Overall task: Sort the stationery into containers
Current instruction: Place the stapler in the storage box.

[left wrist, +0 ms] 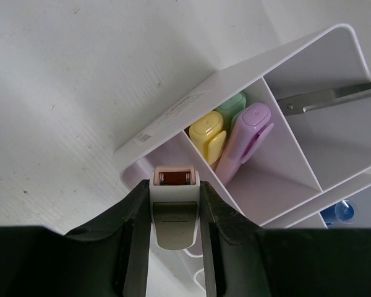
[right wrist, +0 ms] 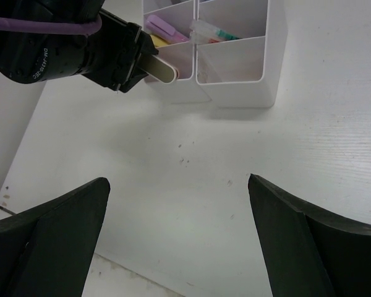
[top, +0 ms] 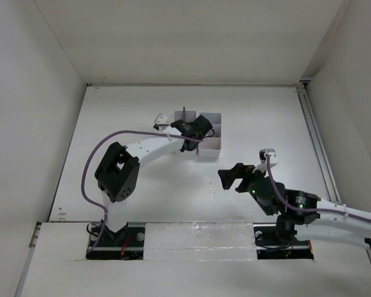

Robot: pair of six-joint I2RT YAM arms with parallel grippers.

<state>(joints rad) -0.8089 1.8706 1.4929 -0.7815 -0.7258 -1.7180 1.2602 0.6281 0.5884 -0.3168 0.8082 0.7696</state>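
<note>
My left gripper point(left wrist: 175, 218) is shut on the white-pink stapler point(left wrist: 175, 204) and holds it over the near end compartment of the white organisers point(left wrist: 191, 102). The middle compartment holds yellow point(left wrist: 207, 133), pink point(left wrist: 247, 133) and green highlighters. A scissor blade point(left wrist: 334, 96) shows in the far compartment. The blue glue cap point(left wrist: 337, 212) shows in the second row. In the top view the left gripper point(top: 195, 129) is over the organisers point(top: 215, 143). My right gripper point(top: 229, 176) is open and empty above bare table; in its wrist view point(right wrist: 179, 210) the organisers point(right wrist: 235, 74) and stapler point(right wrist: 164, 68) lie ahead.
White walls enclose the table on three sides. The left arm's purple cable point(top: 111, 139) arcs over the table's left part. A small white part of the left wrist point(top: 162, 119) sticks out left of the organisers.
</note>
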